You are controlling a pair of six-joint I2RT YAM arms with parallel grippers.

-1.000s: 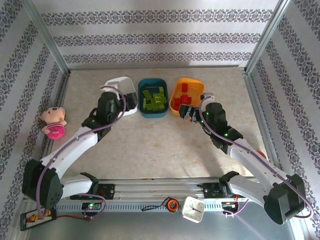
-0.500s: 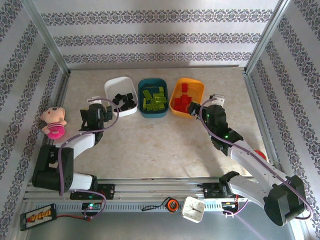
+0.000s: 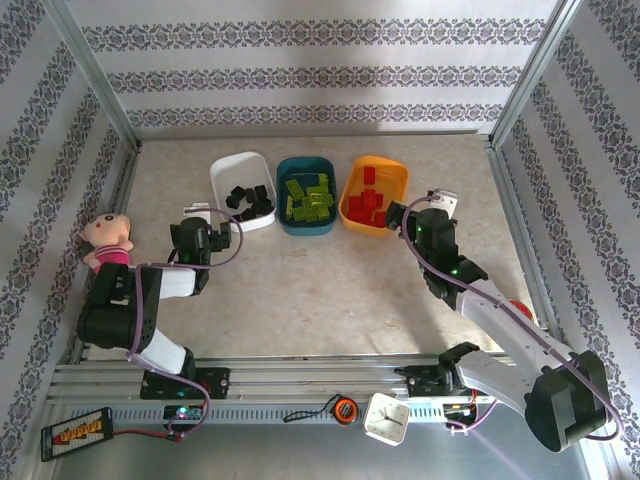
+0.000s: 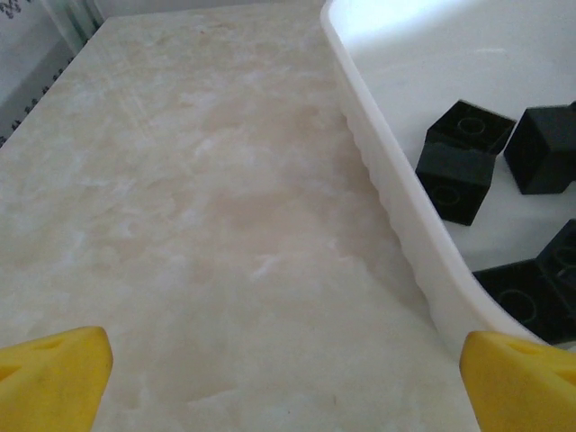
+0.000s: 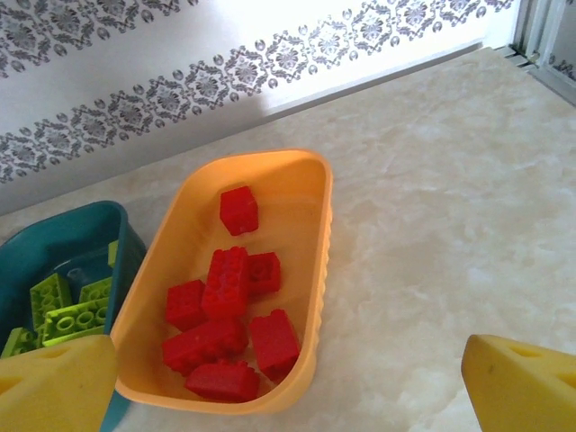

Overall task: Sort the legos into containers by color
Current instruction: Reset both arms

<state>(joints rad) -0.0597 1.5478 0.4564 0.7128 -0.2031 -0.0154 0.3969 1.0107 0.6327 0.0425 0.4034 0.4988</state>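
Red studded plastic bricks [image 5: 225, 310] lie sorted by colour in the shallow orange plastic tub [image 5: 324, 225]; my left hand [image 4: 288, 378] and right hand [image 5: 288, 382] hang released, empty.

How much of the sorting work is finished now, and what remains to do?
Sorting looks done: black legos sit in the white tub, lime green legos in the teal tub, red legos in the orange tub. In hand: nothing; the left tool and right tool are open and empty. Left: I see no loose brick on the table, so probably nothing.
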